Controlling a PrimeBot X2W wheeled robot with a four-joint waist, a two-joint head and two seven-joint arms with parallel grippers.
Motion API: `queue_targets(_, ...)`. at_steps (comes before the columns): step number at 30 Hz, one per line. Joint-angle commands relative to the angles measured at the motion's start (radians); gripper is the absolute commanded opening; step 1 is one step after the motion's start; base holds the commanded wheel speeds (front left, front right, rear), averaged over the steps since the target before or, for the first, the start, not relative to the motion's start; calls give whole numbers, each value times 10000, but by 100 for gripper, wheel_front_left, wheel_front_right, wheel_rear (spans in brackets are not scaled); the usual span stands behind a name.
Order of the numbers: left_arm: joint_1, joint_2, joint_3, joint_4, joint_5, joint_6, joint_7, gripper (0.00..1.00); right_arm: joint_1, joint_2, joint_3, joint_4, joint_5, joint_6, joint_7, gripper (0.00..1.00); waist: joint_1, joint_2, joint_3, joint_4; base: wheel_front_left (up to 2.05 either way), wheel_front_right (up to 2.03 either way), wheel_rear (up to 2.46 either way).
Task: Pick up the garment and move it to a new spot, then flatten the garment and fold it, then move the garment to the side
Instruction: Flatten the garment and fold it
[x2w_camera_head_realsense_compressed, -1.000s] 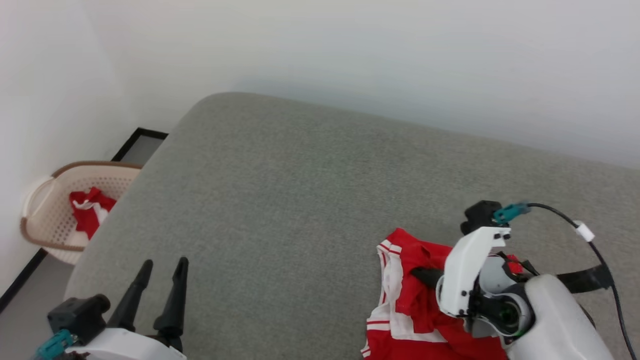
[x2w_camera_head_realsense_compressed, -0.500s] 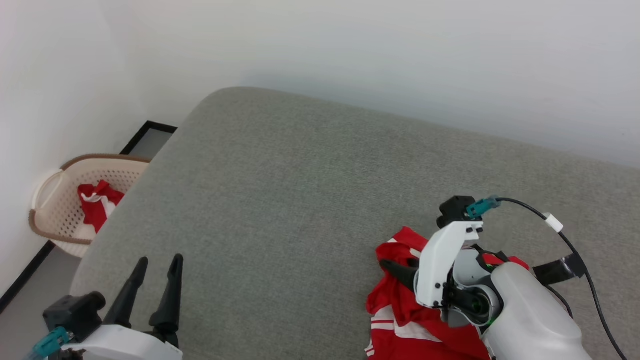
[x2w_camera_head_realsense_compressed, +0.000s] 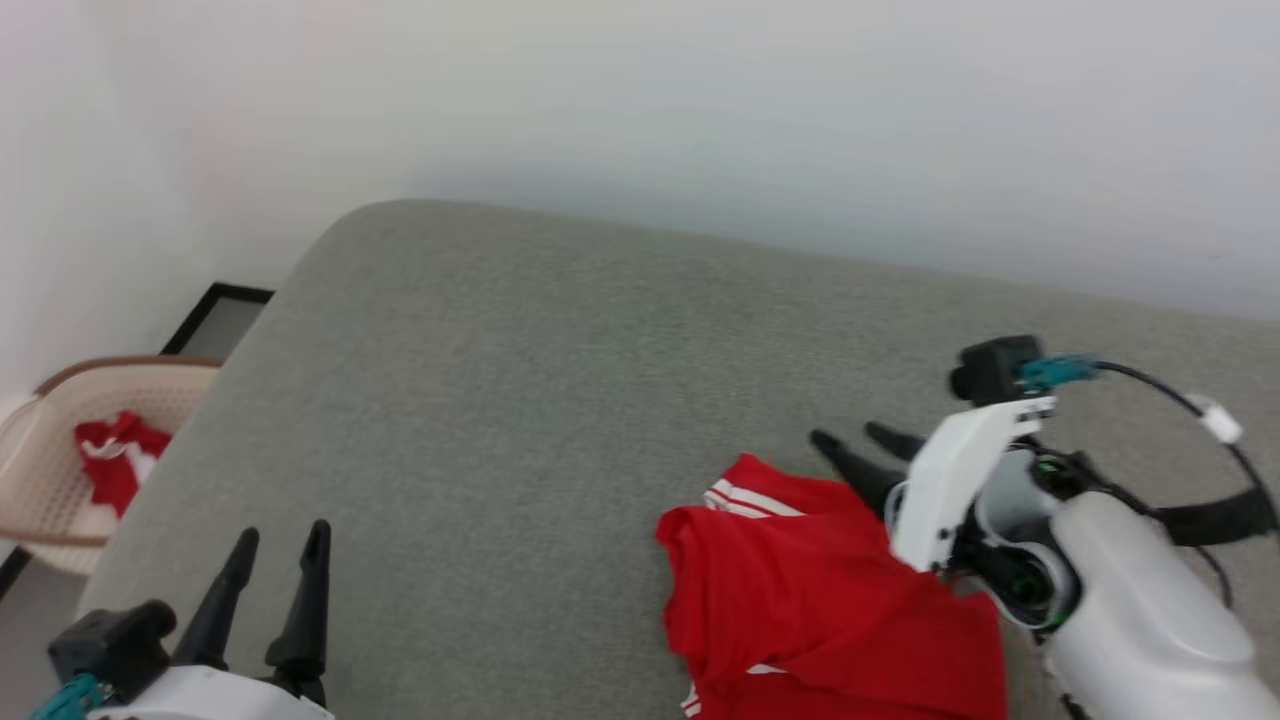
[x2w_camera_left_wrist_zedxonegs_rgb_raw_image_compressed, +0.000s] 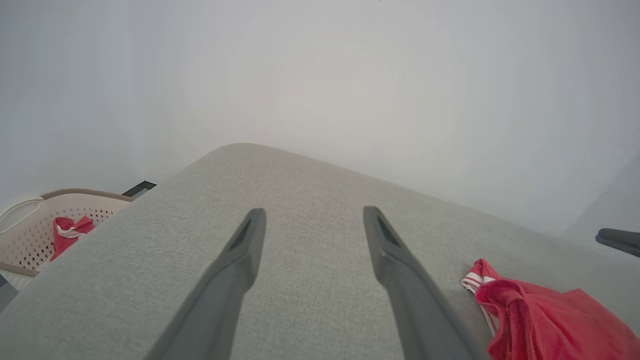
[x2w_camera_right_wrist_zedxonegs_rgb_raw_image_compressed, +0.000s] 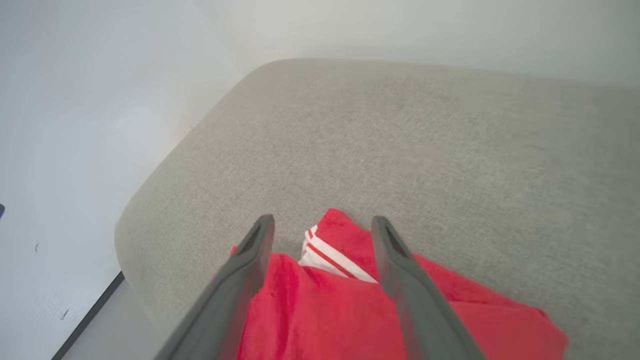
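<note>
shirt (x2w_camera_head_realsense_compressed: 800, 600) lies crumpled at the bed's (x2w_camera_head_realsense_compressed: 600, 330) near edge, right-hand part, with a bit of striped trim poking out toward the bed's middle. right claw (x2w_camera_head_realsense_compressed: 868, 447) is spread wide and empty, just over the shirt's far edge. left claw (x2w_camera_head_realsense_compressed: 282, 540) is wide too and empty, by the bed's near left corner. flatten looks next: bring left in, pinch two separate edges, single layer only, spread toward the bed's middle where there's room.
</note>
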Motion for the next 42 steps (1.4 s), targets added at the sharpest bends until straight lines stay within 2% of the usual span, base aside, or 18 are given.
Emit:
queue_targets(1, 103, 37, 84, -30, 47, 38, -56, 100, 275, -244, -12, -208, 137, -17, -350, 100, 0, 0, -79, -530, 0, 0, 0)
queue_targets(13, 479, 211, 700, -77, 153, -19, -80, 100, 1154, -1883, -341, -1484, 2, -17, -2740, 100, 0, 0, -140, -2085, 0, 0, 0)
queue_targets(24, 841, 63, 1269, -160, 372, -90, -66, 100, 2228, -2845, -1072, -1911, -502, -17, -4637, 100, 0, 0, -136, -2916, 0, 0, 0)
queue_targets(34, 1170, -183, 1820, 41, 755, -246, -63, 100, 3476, -3064, -1997, -1956, -931, -17, -5636, 100, 0, 0, -202, -3082, 0, 0, 0)
queue_targets(42, 1421, -375, 2223, 214, 1017, -416, -64, 100, 4273, -2835, -2765, -2168, -1456, -17, -5678, 100, 0, 0, -283, -2986, 0, 0, 0)
